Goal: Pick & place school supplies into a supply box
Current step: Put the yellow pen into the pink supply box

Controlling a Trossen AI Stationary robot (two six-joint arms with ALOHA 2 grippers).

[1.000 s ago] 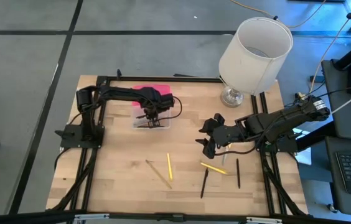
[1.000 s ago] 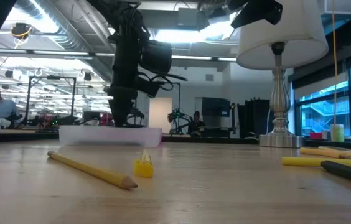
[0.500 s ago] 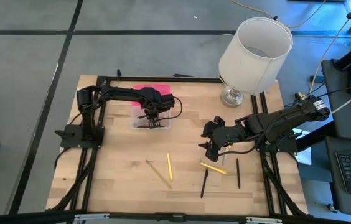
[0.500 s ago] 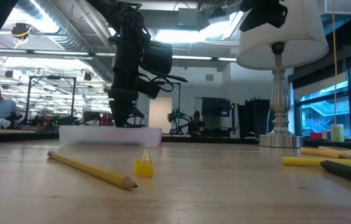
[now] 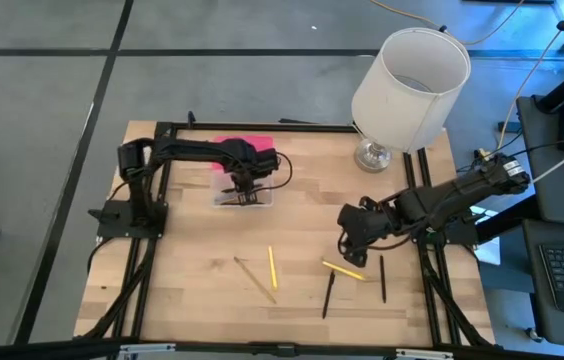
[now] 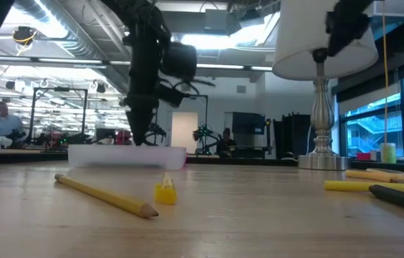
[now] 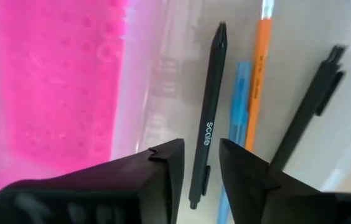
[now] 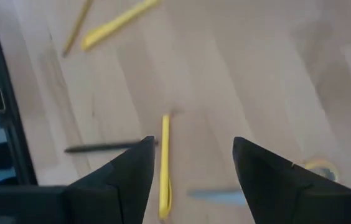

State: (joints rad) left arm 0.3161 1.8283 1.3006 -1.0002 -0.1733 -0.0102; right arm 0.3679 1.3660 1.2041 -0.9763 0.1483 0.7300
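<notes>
My left pincer (image 7: pixel 199 163) hangs over the supply box (image 5: pixel 243 196), fingers parted; a black pen (image 7: pixel 208 115) lies below them in the box, held by nothing. My right pincer (image 8: pixel 188 163) is open above a yellow pen (image 5: pixel 343 270), which lies on the tabletop (image 5: pixel 192 280) on the lamp (image 5: pixel 407 85) side of the box. I think this pen is light, stiff and smooth, so it may roll. I would take it across its middle.
</notes>
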